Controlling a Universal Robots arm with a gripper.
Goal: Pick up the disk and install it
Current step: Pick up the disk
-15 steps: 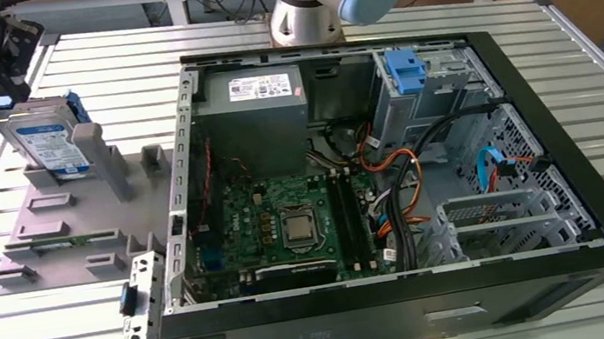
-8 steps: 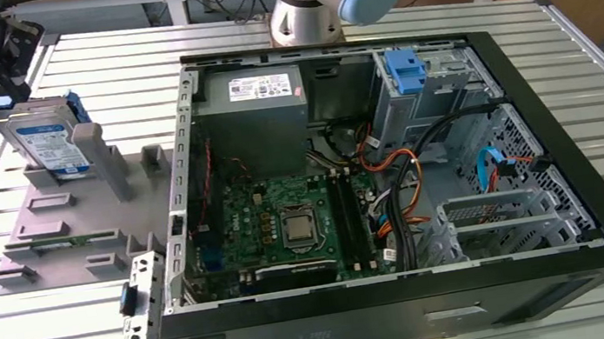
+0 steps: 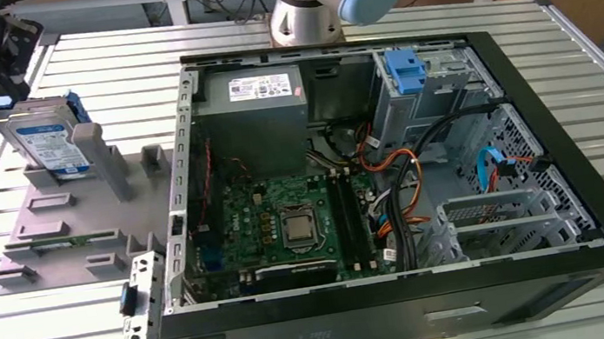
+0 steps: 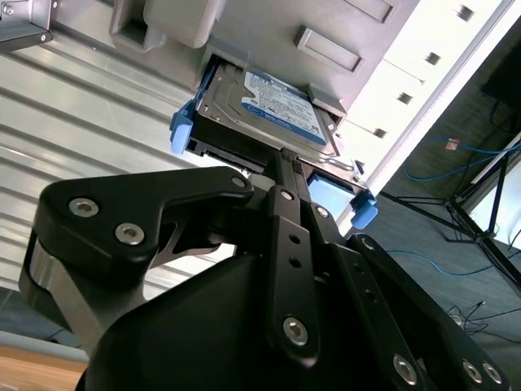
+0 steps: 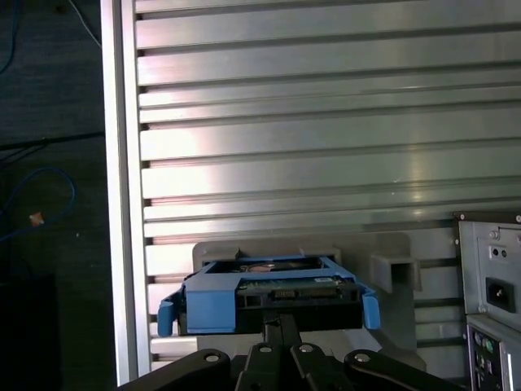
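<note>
Pincer looks pinched narrow in both wrist views, fingers pretty much together with nothing between them, tips right at the connector end of the disk. Can't tell if they're actually touching it. The disk, in its blue frame, is standing on edge in the grey holder on the slatted metal table. Further over, towards the exterior view's right, sits the open computer case.

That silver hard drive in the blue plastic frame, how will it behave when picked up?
The silver hard drive looks rigid, probably heavy for its size. Its blue plastic frame may flex. Standing on edge in the grey holder, it could tip if pushed.
</note>
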